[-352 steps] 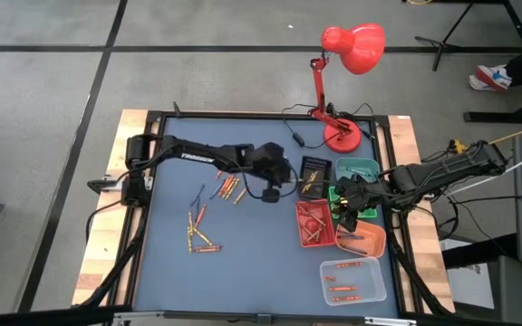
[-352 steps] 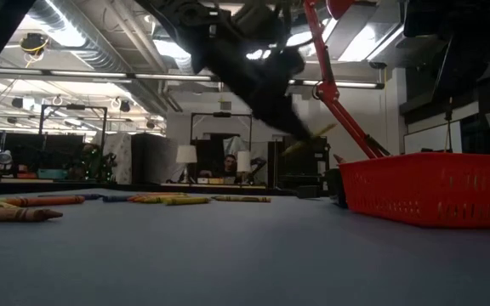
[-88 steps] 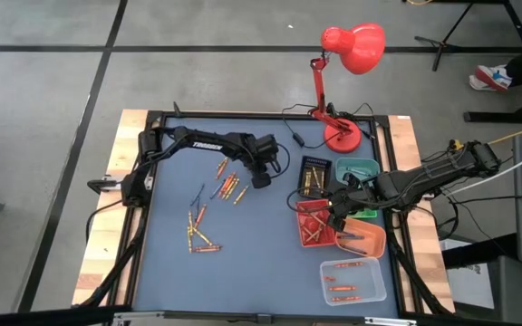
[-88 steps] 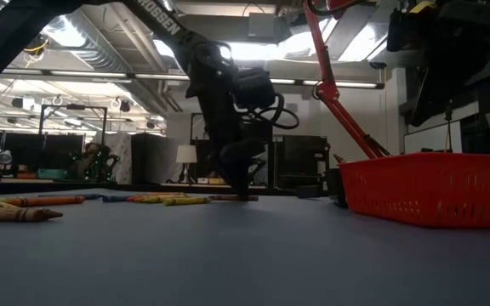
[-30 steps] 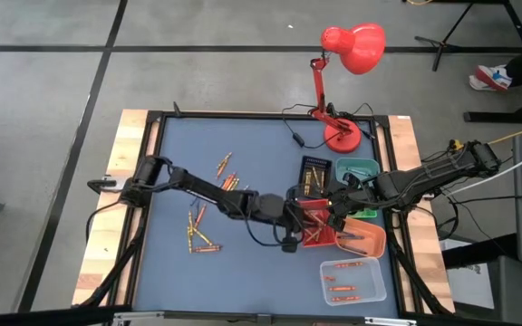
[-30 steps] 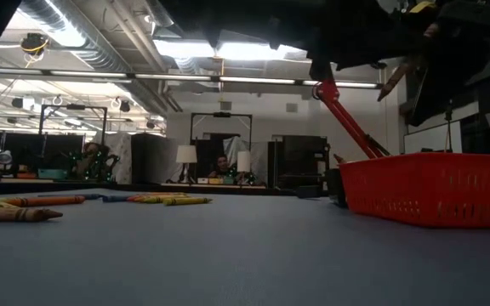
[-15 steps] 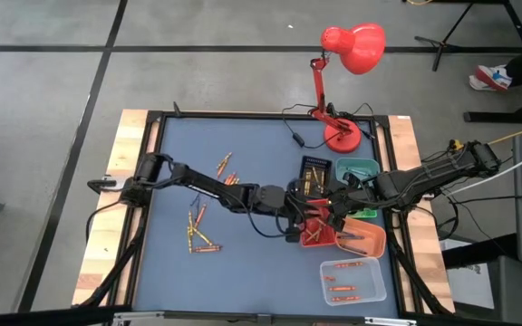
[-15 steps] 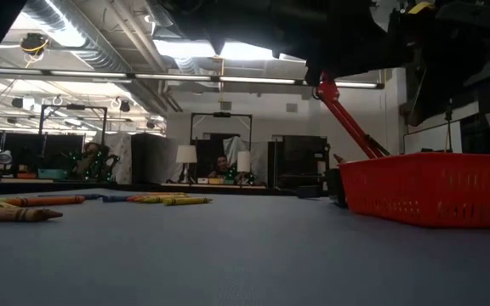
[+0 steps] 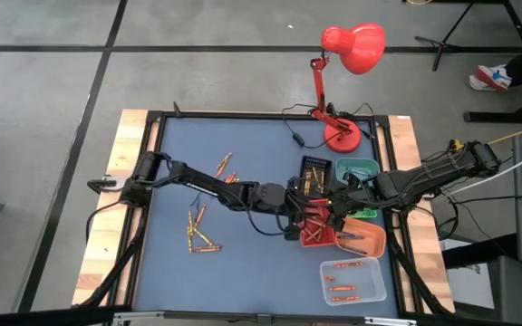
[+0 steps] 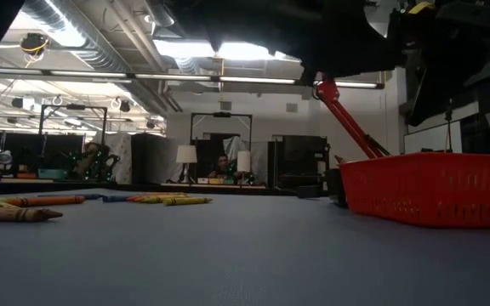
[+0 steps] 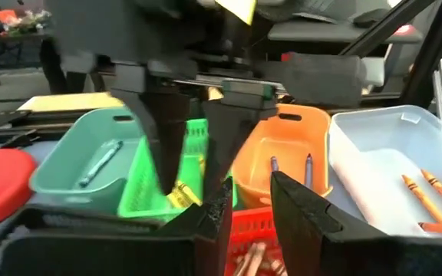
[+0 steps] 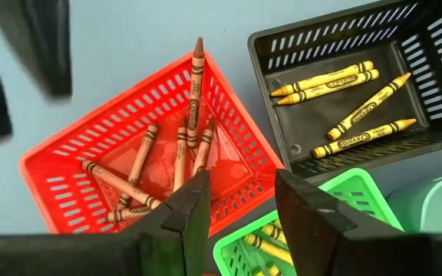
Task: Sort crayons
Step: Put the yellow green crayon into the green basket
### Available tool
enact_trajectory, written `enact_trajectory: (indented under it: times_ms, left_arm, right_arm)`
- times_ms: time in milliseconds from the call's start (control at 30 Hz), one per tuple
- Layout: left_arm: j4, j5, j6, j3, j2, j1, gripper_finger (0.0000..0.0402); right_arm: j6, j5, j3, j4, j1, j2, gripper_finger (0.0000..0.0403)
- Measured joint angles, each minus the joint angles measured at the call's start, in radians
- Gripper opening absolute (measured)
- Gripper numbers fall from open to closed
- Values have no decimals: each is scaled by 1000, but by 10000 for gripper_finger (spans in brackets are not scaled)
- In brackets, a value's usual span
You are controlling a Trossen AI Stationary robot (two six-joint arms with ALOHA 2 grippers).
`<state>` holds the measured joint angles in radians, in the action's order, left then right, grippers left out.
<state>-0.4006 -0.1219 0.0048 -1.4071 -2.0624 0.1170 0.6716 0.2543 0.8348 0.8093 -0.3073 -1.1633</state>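
The red tray [image 9: 318,237] holds several brown and red crayons [image 12: 176,157]; one brown crayon [image 12: 196,73] leans with its tip over the tray's rim. My left gripper [image 9: 299,226] hangs open above this tray with nothing between its fingers, as the left wrist view [image 11: 250,184] shows. My right gripper [image 9: 338,215] is open just beyond, over the corner where the red and green trays meet [image 12: 242,178]. Loose crayons [image 9: 199,231] lie flat on the blue mat at the left, and more [image 9: 226,174] lie farther back.
A black tray [image 12: 344,84] holds yellow crayons. Teal [image 11: 90,157], green [image 11: 176,157] and orange [image 11: 301,153] trays stand in a row, with a clear tray [image 9: 353,281] of orange crayons nearer. A red lamp [image 9: 344,86] stands at the far edge.
A crayon that stuck out below my left gripper in the low view a second ago no longer shows there: the gripper has let it go over the red tray. The gripper has drifted slightly toward the far edge above the tray.
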Motion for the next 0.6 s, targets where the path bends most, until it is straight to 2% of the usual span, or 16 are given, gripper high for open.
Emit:
enact_trajectory:
  times_ms: [167, 367, 600]
  left_arm:
    - [186, -2, -20, -1, 101, -7, 76]
    - [495, 6, -89, -1, 226, -6, 76]
    - [794, 37, -186, -4, 281, -5, 76]
  right_arm:
    - [0, 0, 0, -1, 0, 0, 145]
    - [1, 4, 1, -11, 1, -1, 145]
    - [1, 4, 3, -41, 4, -6, 145]
